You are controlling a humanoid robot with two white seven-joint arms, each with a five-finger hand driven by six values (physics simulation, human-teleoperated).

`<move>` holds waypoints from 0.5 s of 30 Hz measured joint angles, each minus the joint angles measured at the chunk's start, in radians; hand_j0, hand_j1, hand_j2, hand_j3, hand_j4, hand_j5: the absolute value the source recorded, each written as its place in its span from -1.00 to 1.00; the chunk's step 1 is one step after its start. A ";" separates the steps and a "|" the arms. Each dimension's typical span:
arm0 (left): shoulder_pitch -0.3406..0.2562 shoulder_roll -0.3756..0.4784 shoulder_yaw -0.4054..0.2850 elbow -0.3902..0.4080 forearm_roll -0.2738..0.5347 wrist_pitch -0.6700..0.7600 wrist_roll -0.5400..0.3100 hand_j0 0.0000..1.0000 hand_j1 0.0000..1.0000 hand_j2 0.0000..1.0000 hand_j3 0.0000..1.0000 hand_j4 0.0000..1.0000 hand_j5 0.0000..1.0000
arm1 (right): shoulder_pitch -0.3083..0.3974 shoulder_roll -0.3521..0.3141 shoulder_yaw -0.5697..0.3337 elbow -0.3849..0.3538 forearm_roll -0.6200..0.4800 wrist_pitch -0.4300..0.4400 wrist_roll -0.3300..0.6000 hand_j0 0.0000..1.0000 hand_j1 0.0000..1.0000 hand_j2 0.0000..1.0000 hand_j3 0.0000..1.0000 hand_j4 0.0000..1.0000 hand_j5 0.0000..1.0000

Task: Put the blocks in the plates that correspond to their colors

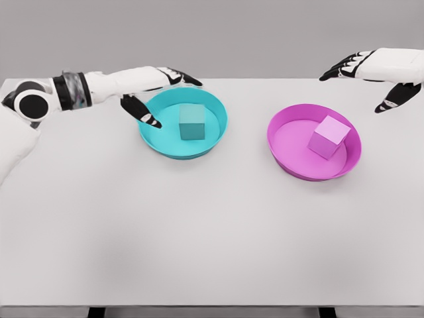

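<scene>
A teal block (192,122) sits inside the teal plate (215,136) at the centre left. A pink block (329,136) rests in the magenta plate (285,149) at the centre right. My left hand (162,96) hovers over the teal plate's left rim, fingers spread, holding nothing; it is just left of the teal block and apart from it. My right hand (371,83) hangs at the far right above and behind the magenta plate, fingers spread and holding nothing.
The white table (212,238) stretches wide in front of both plates; its front edge runs along the bottom of the view. A grey wall stands behind the far edge.
</scene>
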 measured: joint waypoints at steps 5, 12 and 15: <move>0.150 0.202 0.055 -0.235 0.169 0.000 0.000 1.00 1.00 1.00 1.00 1.00 1.00 | -0.002 0.002 -0.001 -0.001 0.000 0.000 0.000 1.00 1.00 1.00 1.00 1.00 1.00; 0.308 0.477 0.066 -0.445 0.353 0.001 0.000 1.00 1.00 1.00 1.00 1.00 1.00 | 0.000 0.002 -0.002 0.000 -0.001 0.000 0.000 1.00 1.00 1.00 1.00 1.00 1.00; 0.310 0.509 0.066 -0.462 0.371 0.001 0.000 1.00 1.00 1.00 1.00 1.00 1.00 | -0.002 0.004 -0.003 0.000 -0.002 0.000 0.000 1.00 1.00 1.00 1.00 1.00 1.00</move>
